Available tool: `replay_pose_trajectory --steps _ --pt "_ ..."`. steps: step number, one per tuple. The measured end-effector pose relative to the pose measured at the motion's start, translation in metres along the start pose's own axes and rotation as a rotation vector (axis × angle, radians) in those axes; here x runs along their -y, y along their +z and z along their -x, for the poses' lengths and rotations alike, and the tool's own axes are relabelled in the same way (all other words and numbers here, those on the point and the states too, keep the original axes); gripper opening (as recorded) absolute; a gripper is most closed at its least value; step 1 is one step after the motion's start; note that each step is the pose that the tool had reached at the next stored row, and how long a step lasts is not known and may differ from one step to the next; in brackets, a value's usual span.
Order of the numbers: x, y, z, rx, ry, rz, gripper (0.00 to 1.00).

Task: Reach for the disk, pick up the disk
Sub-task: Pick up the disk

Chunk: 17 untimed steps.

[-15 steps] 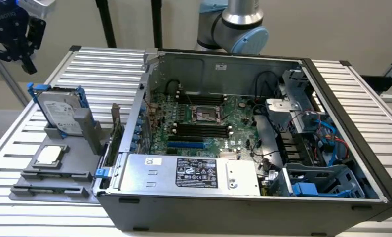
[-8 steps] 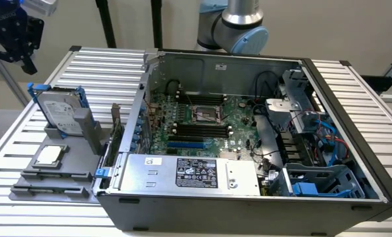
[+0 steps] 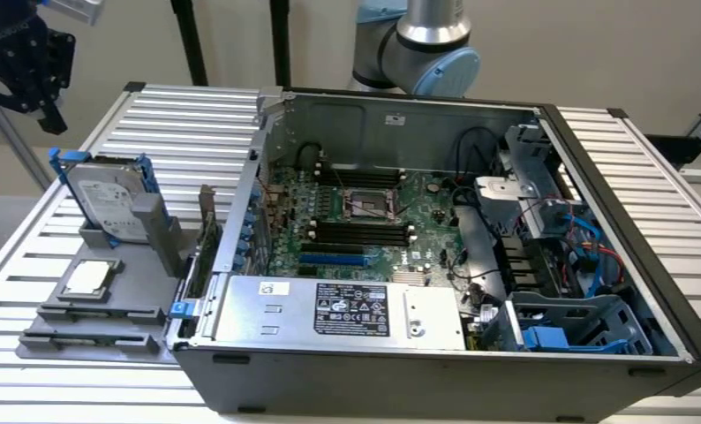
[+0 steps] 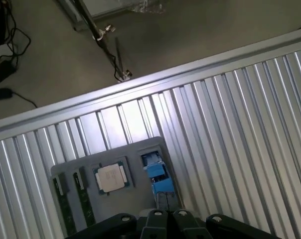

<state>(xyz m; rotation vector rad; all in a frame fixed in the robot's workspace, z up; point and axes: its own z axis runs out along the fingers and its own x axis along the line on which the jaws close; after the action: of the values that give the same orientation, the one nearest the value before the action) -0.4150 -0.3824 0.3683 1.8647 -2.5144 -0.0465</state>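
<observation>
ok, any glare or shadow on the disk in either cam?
Exterior view: the disk is evenly lit, with a mild sheen on its metal face and no hard shadow across it; the inside of the computer case is dimmer along its walls. Wrist view: pale reflected streaks run along the ribbed table; the disk's blue caddy sits in softer light beside the chip.

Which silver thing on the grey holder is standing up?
The disk: it stands upright on its edge, while the small square chip lies flat.
</observation>
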Motion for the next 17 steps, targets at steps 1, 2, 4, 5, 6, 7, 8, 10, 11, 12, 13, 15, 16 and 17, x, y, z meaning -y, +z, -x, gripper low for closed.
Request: replay_pose_trajectory --steps 1,2,4,5,6,7,8,10,11,12,13,15,16,17 --pt "0.0001 0.0002 0.0000 -0.0002 -0.013 -0.0001 0.11" --pt "0.0001 0.0004 0.0000 -0.0005 -0.024 -0.0004 0.11" --pt "0.0003 0.0006 0.0001 -0.0011 -0.045 -0.0006 0.11" --pt "0.0004 0.0008 0.0001 -0.0013 -0.055 -0.0010 0.11" --pt "0.0006 0.0009 0.0002 -0.0014 -0.064 -0.0013 0.11" --pt "0.0007 0.0011 0.0003 -0.0015 -0.074 -0.0017 0.11" --pt "0.0010 0.0013 0.0003 -0.0017 -0.083 -0.0020 0.11" --pt "0.0014 0.0017 0.0004 -0.0020 -0.100 -0.0027 0.11" --pt "0.0016 0.0018 0.0005 -0.0022 -0.110 -0.0029 0.11" --pt "0.0018 0.0021 0.0005 -0.0024 -0.119 -0.0032 0.11" --pt "0.0019 0.0023 0.0006 -0.0025 -0.128 -0.0034 0.11" --pt "0.0023 0.0029 0.0007 -0.0030 -0.148 -0.0037 0.11" --pt "0.0025 0.0031 0.0007 -0.0033 -0.158 -0.0037 0.11" --pt "0.0028 0.0034 0.0008 -0.0036 -0.169 -0.0036 0.11"
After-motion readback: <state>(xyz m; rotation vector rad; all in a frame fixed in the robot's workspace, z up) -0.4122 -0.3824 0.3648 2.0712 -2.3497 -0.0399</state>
